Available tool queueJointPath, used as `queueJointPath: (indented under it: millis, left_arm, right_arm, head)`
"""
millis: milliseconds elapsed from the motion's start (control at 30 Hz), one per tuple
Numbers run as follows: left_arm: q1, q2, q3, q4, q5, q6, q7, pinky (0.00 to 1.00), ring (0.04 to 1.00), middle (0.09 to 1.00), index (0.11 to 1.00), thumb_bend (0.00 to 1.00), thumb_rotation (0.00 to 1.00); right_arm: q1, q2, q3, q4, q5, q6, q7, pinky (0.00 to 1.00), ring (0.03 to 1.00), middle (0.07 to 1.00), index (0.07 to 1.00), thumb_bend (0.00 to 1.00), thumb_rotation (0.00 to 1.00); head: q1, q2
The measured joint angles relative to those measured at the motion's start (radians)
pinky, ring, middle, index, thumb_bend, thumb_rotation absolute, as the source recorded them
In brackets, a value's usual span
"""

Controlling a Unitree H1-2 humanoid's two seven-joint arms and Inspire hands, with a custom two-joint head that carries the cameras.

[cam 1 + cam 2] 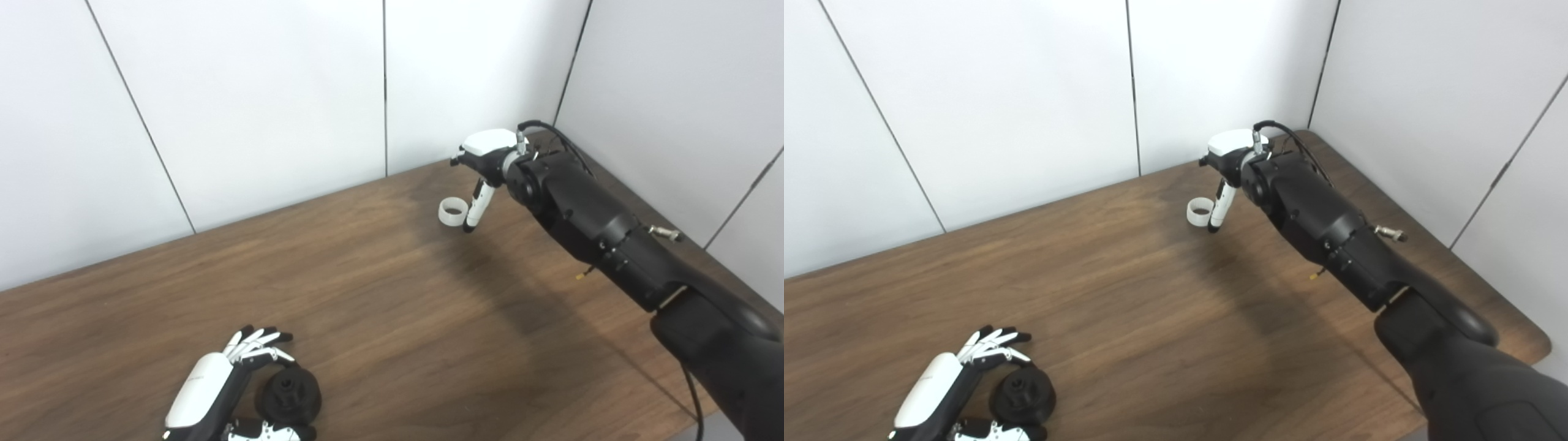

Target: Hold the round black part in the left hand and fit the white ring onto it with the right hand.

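Down at the near left of the bench (392,294), the left hand (211,392) lies low with its fingers (257,343) spread over the far side of the round black part (289,395) and its thumb reaching under the near side. The hand cups the part loosely; whether it truly grips it I cannot tell, and the part seems to sit on the wood. This pair is close to the bench's near edge, which runs out of the picture there.

Far across, toward the back right corner, the right hand (484,165) hangs above the bench with one finger (478,205) pointing down just beside the white ring (452,213). The finger looks to touch the ring's right side (the other fingers are mostly hidden behind the back of the hand), so I cannot tell whether it is grasping the ring or merely standing against it.

Between the two hands lies a broad stretch of bare wood. Behind the ring, the white wall panels (257,92) stand near, and the bench's right edge (1540,343) runs to the right of the right arm (600,226).
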Motion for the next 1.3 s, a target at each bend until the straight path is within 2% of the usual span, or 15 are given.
queueJointPath:
  millis: [233, 633, 800, 1300]
  left_arm:
    - [0.009, 0.003, 0.001, -0.010, 0.000, 0.012, -0.003, 1.00, 0.905, 0.855, 0.478, 0.52, 0.05]
    - [0.013, 0.003, 0.002, -0.016, 0.000, 0.013, -0.007, 1.00, 0.903, 0.854, 0.478, 0.52, 0.05]
    - [0.013, 0.003, 0.002, -0.019, 0.000, 0.015, -0.012, 1.00, 0.905, 0.857, 0.478, 0.52, 0.05]
    - [0.015, 0.005, 0.004, -0.029, -0.004, 0.024, -0.020, 1.00, 0.905, 0.857, 0.478, 0.52, 0.05]
  right_arm:
    - [-0.009, 0.027, 0.019, 0.023, 0.000, -0.002, -0.008, 0.96, 1.000, 1.000, 0.900, 0.93, 0.36]
    - [-0.026, 0.048, 0.025, 0.097, 0.006, -0.043, -0.069, 0.92, 0.997, 1.000, 0.889, 0.96, 0.37]
    - [-0.026, 0.061, 0.026, 0.106, 0.008, -0.048, -0.078, 0.95, 1.000, 1.000, 0.889, 0.96, 0.37]
    - [-0.020, 0.060, 0.026, 0.106, 0.020, -0.051, -0.081, 0.94, 1.000, 1.000, 0.883, 0.96, 0.36]
  head:
    - [0.008, 0.005]
    - [0.014, 0.009]
    - [0.012, 0.014]
    - [0.006, 0.018]
